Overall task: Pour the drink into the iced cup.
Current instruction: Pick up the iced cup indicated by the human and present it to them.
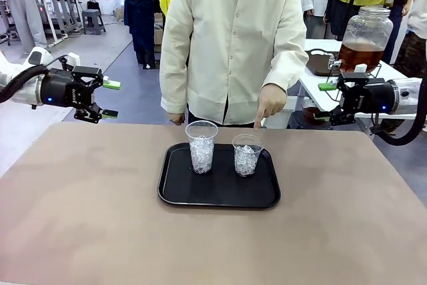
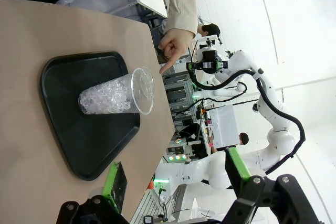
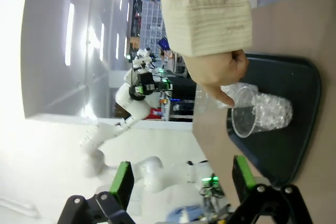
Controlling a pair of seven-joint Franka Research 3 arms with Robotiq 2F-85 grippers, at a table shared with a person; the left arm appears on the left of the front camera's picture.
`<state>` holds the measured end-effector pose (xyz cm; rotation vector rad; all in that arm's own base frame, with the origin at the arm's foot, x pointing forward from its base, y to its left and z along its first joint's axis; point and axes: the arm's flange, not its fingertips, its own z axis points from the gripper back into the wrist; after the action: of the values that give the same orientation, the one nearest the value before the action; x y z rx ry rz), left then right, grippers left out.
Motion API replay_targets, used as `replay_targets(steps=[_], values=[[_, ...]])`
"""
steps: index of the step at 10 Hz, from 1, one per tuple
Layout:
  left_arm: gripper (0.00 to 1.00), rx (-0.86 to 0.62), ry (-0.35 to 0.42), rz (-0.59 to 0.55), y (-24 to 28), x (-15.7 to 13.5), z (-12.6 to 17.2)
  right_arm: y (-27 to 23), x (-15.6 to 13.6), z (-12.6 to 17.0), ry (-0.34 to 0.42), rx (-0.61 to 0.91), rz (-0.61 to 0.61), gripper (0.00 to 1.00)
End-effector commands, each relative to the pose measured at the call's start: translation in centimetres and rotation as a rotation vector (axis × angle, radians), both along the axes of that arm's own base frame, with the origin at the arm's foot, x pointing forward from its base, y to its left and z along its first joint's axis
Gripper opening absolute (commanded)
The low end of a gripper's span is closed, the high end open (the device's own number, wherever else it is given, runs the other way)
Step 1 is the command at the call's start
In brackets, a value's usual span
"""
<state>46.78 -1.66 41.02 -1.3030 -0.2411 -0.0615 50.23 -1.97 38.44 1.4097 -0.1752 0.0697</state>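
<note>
Amber drink (image 1: 359, 55) fills the lower part of a lidded glass jar (image 1: 365, 28), which stands on a white table (image 1: 390, 71) beyond the counter's far R corner, well apart from the cups. Brown counter (image 1: 80, 218) carries a black tray (image 1: 200, 195) near its middle. Two clear cups stand upright on the tray, both w/ ice: tall cup (image 1: 201, 146) on L, short cup (image 1: 247, 155) just beside it on R, not touching.

Person in cream shirt stands at the far side. One hand (image 1: 270, 101) points its index finger down, tip just above the short cup's far rim.

L pincer (image 1: 111, 99) hovers above the counter's far L corner, held level, released, jaws spread wide w/ nothing between the green pads. R pincer (image 1: 323, 101) hovers off the far R edge, below the jar in the front view, likewise released & empty.

L wrist view: own fingers apart, w/ the tray, an iced cup & the pointing hand beyond them. R wrist view: fingers apart, short cup on the tray w/ the fingertip by its rim
</note>
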Motion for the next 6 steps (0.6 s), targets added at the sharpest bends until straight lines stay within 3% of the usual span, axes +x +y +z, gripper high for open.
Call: replay_targets(steps=[1,3,4,5,6], values=[[1.0,-0.003,0.006,0.002,0.0,0.0,0.1,-0.5,0.0,-1.1,-0.214,-0.044,0.033,1.0],[1.0,-0.003,0.006,0.002,0.0,0.0,0.1,-0.8,0.1,-2.0,-0.43,-0.054,0.111,1.0],[1.0,-0.003,0.006,0.002,0.0,0.0,0.1,-0.7,0.1,-2.1,-0.485,-0.06,0.14,1.0],[1.0,-0.003,0.006,0.002,0.0,0.0,0.1,-0.7,0.1,-2.0,-0.521,-0.055,0.155,1.0],[1.0,-0.003,0.006,0.002,0.0,0.0,0.1,-0.8,0.1,-2.0,-0.49,-0.046,0.138,1.0]])
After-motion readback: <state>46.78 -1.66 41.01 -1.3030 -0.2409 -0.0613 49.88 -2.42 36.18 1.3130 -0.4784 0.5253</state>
